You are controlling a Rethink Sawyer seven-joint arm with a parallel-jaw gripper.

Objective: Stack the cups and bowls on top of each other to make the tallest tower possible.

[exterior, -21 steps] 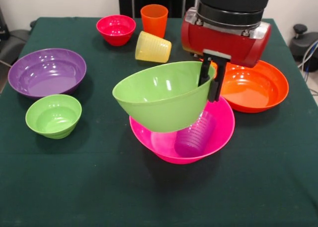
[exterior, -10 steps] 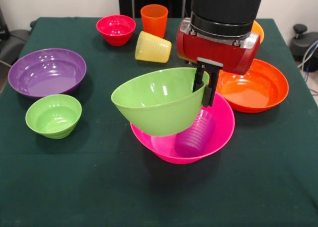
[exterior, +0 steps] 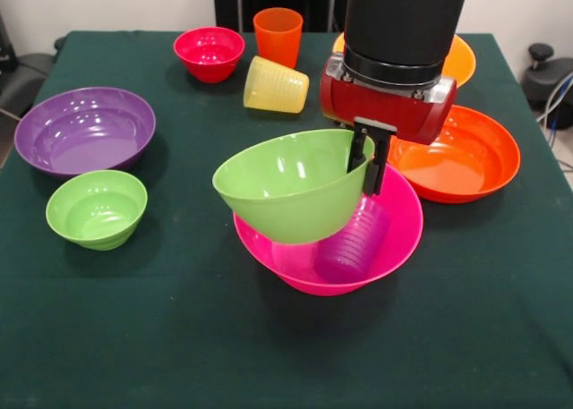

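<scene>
Jaws clamped on tilted green bowl rim, above pink bowl

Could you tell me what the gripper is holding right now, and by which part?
The gripper is shut on the green bowl, pinching its rim on the side nearest the arm. The bowl hangs tilted over the pink bowl.

The gripper pinched the medium green bowl by its right rim — tilted, above the pink bowl. A purple cup lay inside the pink bowl — on its side.
</scene>
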